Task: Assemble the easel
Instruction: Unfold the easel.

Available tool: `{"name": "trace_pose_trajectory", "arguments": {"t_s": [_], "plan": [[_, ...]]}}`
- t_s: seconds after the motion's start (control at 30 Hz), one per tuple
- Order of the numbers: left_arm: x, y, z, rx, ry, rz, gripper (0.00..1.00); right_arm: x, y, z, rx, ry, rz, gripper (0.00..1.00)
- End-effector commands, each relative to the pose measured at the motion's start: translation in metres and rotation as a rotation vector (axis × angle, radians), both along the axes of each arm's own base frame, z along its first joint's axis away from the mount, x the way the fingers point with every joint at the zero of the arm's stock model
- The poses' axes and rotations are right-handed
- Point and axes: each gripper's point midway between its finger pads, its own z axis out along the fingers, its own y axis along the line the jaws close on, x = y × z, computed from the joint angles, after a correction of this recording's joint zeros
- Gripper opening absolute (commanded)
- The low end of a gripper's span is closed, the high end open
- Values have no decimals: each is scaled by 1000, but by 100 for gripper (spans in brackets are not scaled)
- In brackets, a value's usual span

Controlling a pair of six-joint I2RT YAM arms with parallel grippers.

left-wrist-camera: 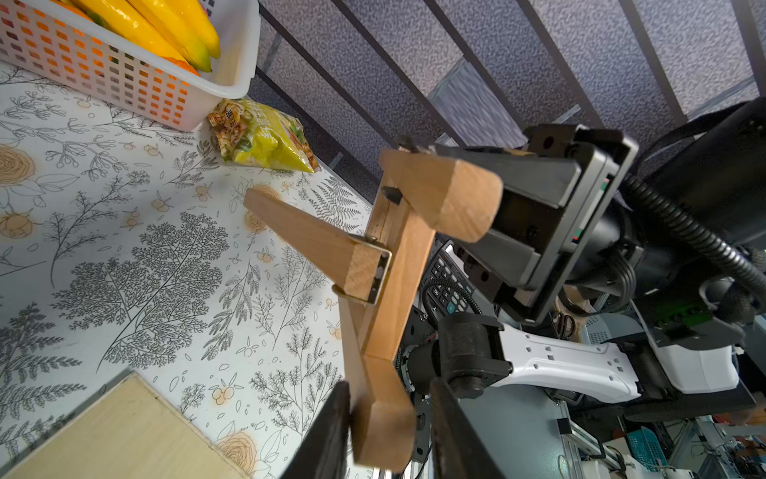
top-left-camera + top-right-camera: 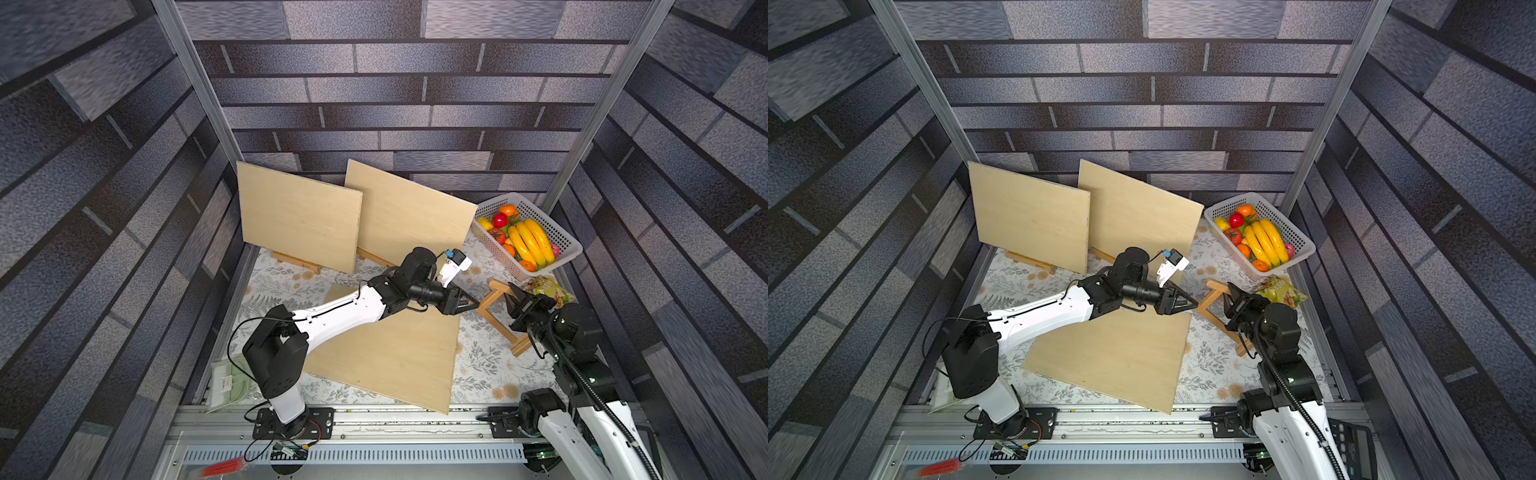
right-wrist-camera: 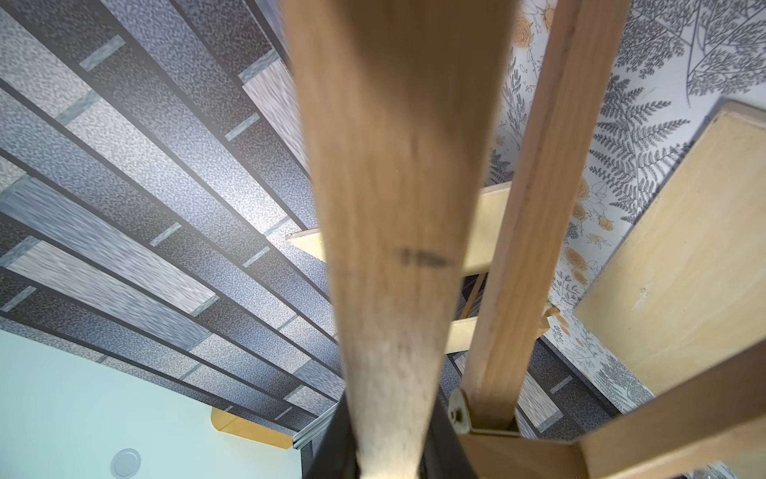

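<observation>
- The snack bag [image 1: 265, 141] is showing printed lettering, too crumpled and small to read.
- The calculator [image 1: 445, 269] is showing key markings, too small to read.
- The easel leg [image 3: 393, 207] is bearing a dark stamp, blurred beyond reading.

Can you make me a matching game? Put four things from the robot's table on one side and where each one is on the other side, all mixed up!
Things:
1. bananas
2. snack bag
3. easel frame
4. loose wooden board

Places:
A. lying flat on the table
B. clamped in the right gripper
C. inside the white basket
D. on the table, beside the basket

Pairs: 1-C, 2-D, 3-B, 4-A
</observation>
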Motion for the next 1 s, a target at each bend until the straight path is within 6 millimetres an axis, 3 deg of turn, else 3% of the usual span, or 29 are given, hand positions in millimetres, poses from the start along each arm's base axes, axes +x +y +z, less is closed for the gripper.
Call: {"name": "trace_pose_trajectory", "arguments": {"t_s": [0.0, 0.1, 0.27, 0.4, 0.63, 0.77, 0.87, 0.97], "plan": [[-4, -7, 9, -14, -28, -50, 26, 3, 1, 22, 170, -33, -28, 0], [-3, -4, 8, 0, -31, -54, 18, 3, 1, 20, 173, -28, -27, 2], [7, 11, 12, 13, -29, -30, 0, -2, 11, 9, 176, -1, 32, 46], [17, 28, 18, 52, -65, -8, 0, -28, 18, -11, 124, 80, 109, 65], [16, 50, 16, 176, -117, -48, 0, -94, 36, -42, -59, 216, 370, 70], [15, 56, 19, 190, -117, -64, 0, -111, 47, -26, -234, 176, 565, 71], [15, 60, 30, 157, -102, -76, 0, -108, 54, 10, -490, 16, 741, 74], [13, 65, 49, 101, -83, -98, 0, -100, 48, 54, -855, -183, 890, 74]]}}
